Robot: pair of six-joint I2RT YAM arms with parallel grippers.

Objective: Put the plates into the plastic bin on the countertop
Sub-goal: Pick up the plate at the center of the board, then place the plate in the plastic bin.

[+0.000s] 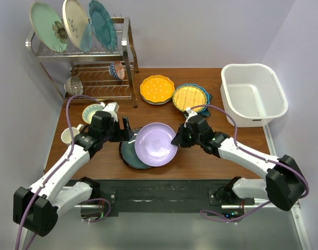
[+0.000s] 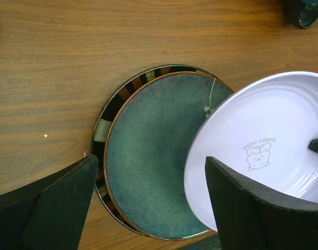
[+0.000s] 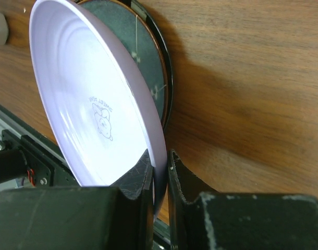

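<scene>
right claw (image 3: 160,167) is clamping lilac plate (image 3: 91,99) by its rim, holding it tilted | left claw (image 2: 151,200) is hanging open above dark-rimmed plate (image 2: 148,156) lying on desk (image 2: 54,62)

Brown wooden table (image 1: 195,159) carries dark patterned-rim plate (image 1: 129,153), yellow scalloped plate (image 1: 157,89), blue star-shaped plate (image 1: 207,97), white plastic bin (image 1: 253,121), chrome wire rack (image 1: 125,57).

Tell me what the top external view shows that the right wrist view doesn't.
Only top external: the white plastic bin at far right, the yellow scalloped plate and yellow gridded plate on the table, and the left pincer. Both: the right pincer pinching the lilac plate's rim, and the lilac plate overlapping the dark-rimmed plate.
</scene>
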